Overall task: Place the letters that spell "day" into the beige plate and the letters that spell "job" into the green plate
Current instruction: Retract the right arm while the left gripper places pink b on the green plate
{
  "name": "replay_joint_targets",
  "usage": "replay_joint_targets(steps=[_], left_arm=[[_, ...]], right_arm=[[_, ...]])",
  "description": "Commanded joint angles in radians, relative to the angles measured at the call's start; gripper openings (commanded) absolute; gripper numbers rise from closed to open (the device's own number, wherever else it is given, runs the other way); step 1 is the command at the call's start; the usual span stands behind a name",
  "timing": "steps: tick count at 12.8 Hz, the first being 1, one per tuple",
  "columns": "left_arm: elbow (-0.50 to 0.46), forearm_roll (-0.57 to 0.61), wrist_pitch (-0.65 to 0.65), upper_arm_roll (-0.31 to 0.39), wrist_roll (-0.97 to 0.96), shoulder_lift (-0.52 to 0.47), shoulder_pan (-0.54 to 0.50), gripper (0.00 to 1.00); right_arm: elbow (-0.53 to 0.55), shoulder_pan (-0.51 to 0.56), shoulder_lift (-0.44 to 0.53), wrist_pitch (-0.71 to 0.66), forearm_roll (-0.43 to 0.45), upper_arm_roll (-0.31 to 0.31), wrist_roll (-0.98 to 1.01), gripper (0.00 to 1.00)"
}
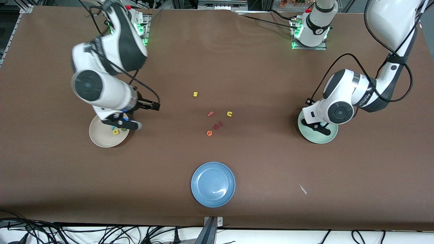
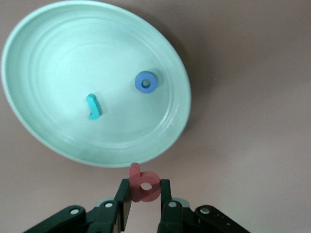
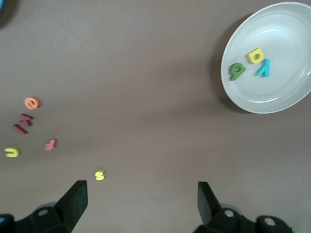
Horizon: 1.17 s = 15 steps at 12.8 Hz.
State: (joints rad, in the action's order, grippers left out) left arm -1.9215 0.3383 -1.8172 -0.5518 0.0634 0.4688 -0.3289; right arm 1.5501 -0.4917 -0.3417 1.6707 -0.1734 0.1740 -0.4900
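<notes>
While the left claw [image 2: 145, 194] pinches the pink b [image 2: 143, 183] over the glossy round green plate [image 2: 58, 141], the right claw [image 3: 142, 201] gapes.

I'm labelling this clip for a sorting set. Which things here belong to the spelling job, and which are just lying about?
Job:
beige plate holding yellow d, green a, teal y
green plate holding teal j, blue o
red-pink b, gripped by left gripper

Lying about:
blue plate
s, f, u, e, dark red letter

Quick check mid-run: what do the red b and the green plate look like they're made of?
Red b: likely foam or soft plastic, matte; it looks thick and flat-cut, with no shine, pinched in the left hand. Green plate: probably glazed ceramic or melamine; smooth, glossy, faint concentric rings and soft highlights.
</notes>
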Motion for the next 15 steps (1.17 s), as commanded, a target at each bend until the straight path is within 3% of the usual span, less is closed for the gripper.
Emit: replay_joint_targets(steps=[1, 3, 10, 11, 12, 13, 15], left_arm=[[-0.066, -0.010, -0.121, -0.005, 0.026, 0.016, -0.018, 0.04], [-0.065, 0.028, -0.149, 0.001, 0.026, 0.042, -0.022, 0.04], [-0.063, 0.107, -0.223, 0.000, 0.020, 0.122, -0.081, 0.10], [-0.063, 0.107, -0.223, -0.002, 0.019, 0.122, -0.079, 0.33], [-0.060, 0.107, -0.223, -0.002, 0.019, 0.122, -0.073, 0.94], [-0.060, 0.107, -0.220, -0.003, 0.023, 0.119, -0.071, 1.00], [-0.056, 0.102, -0.194, -0.013, 0.027, 0.094, -0.078, 1.00]], right_arm=[[0.047, 0.168, 0.068, -0.037, 0.108, -0.134, 0.222, 1.00], [0.041, 0.235, 0.107, -0.045, 0.164, -0.142, 0.300, 1.00], [-0.001, 0.347, 0.165, -0.100, 0.163, -0.142, 0.309, 1.00], [-0.001, 0.360, 0.165, -0.091, 0.164, -0.142, 0.315, 1.00], [-0.005, 0.369, 0.167, -0.091, 0.164, -0.142, 0.335, 1.00], [-0.008, 0.370, 0.167, -0.094, 0.167, -0.142, 0.359, 1.00], [-0.008, 0.396, 0.168, -0.100, 0.167, -0.142, 0.366, 1.00]])
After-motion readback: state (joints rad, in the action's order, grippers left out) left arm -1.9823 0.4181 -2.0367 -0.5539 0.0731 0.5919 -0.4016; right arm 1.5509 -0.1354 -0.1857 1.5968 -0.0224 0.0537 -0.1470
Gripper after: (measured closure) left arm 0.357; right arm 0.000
